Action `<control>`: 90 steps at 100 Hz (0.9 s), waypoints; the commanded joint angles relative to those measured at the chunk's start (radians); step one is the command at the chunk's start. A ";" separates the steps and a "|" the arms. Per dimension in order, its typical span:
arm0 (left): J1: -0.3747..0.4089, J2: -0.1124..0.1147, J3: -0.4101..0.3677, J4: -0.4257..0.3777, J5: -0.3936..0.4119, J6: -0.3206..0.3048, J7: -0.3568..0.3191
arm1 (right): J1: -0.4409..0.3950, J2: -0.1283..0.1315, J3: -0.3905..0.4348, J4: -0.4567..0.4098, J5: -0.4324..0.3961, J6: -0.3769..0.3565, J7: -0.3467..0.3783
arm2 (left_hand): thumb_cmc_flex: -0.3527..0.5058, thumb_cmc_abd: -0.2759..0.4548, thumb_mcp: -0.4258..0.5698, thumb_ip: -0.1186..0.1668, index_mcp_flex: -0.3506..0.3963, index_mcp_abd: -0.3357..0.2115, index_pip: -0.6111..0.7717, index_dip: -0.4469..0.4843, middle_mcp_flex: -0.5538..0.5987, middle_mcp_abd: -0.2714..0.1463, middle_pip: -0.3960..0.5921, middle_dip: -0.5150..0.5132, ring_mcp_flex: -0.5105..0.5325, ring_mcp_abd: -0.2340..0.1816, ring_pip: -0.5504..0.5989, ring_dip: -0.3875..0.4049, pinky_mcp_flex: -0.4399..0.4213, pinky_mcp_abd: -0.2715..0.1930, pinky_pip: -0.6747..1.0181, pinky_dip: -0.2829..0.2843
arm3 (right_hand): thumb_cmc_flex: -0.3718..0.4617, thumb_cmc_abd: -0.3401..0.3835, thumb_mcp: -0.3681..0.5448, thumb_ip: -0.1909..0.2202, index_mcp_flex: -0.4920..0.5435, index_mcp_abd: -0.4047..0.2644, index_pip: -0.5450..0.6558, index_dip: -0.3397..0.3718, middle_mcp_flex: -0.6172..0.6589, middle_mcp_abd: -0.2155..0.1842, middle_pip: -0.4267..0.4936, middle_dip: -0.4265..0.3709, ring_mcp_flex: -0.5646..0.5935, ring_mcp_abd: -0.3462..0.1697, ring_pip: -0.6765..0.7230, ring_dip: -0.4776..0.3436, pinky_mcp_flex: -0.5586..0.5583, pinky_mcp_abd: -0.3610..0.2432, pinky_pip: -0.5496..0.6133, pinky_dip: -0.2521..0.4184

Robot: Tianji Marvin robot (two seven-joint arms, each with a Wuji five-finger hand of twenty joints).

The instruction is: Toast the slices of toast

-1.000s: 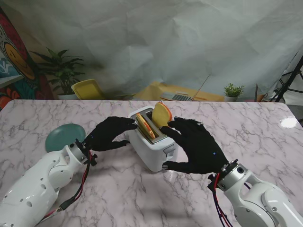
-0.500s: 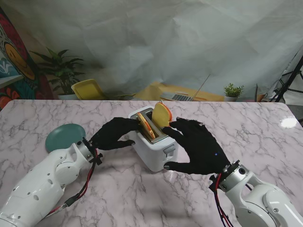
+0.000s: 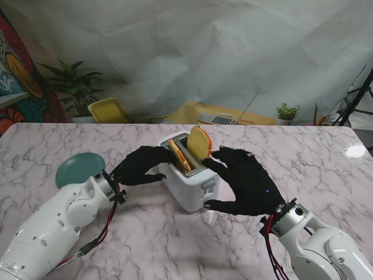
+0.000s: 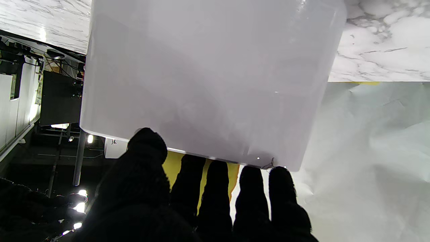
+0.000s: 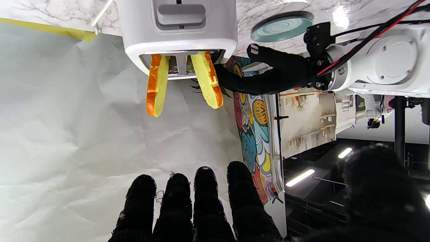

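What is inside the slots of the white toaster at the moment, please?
Two toast slices stand in the toaster, one per slot, their upper parts sticking out. Their lower parts are hidden inside.

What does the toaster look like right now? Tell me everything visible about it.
The toaster is a white, glossy, plastic-looking box with rounded corners, upright near the middle of the marble table. Its metal-rimmed top has two slots, each with a yellow slice sticking up, orange at the crust. A grey lever sits on the end nearer to me. The left hand rests its fingers on the toaster's left top edge.
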 commanded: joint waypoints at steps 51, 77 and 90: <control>0.010 -0.001 0.014 0.003 -0.006 -0.006 -0.027 | 0.026 0.013 -0.018 0.066 0.033 0.044 0.107 | 0.044 0.045 -0.021 0.038 0.021 -0.007 0.009 0.010 0.021 -0.005 -0.018 -0.008 0.037 0.007 0.044 0.013 -0.003 -0.026 -0.021 -0.010 | 0.010 0.034 -0.014 0.017 0.023 0.011 0.003 -0.007 0.041 0.009 0.003 -0.001 0.043 -0.009 0.010 -0.034 0.004 -0.028 0.020 -0.008; 0.009 -0.001 0.017 0.009 -0.001 -0.007 -0.016 | 0.055 0.017 -0.057 0.123 0.016 0.039 0.102 | 0.048 0.046 -0.024 0.038 0.024 -0.006 0.011 0.011 0.024 -0.006 -0.017 -0.007 0.040 0.007 0.045 0.014 -0.003 -0.027 -0.020 -0.009 | 0.012 0.033 -0.012 0.018 0.021 0.012 0.007 -0.005 0.038 0.005 0.010 0.004 0.043 -0.012 0.012 -0.033 0.002 -0.037 0.023 -0.003; 0.008 -0.001 0.020 0.014 0.002 -0.007 -0.010 | 0.053 0.020 -0.068 0.141 0.009 0.036 0.102 | 0.048 0.046 -0.026 0.038 0.024 -0.008 0.012 0.011 0.024 -0.006 -0.017 -0.007 0.040 0.007 0.045 0.015 -0.003 -0.028 -0.020 -0.009 | 0.009 0.034 -0.008 0.018 0.019 0.012 0.009 -0.004 0.038 0.006 0.013 0.005 0.045 -0.011 0.014 -0.032 0.004 -0.039 0.025 -0.001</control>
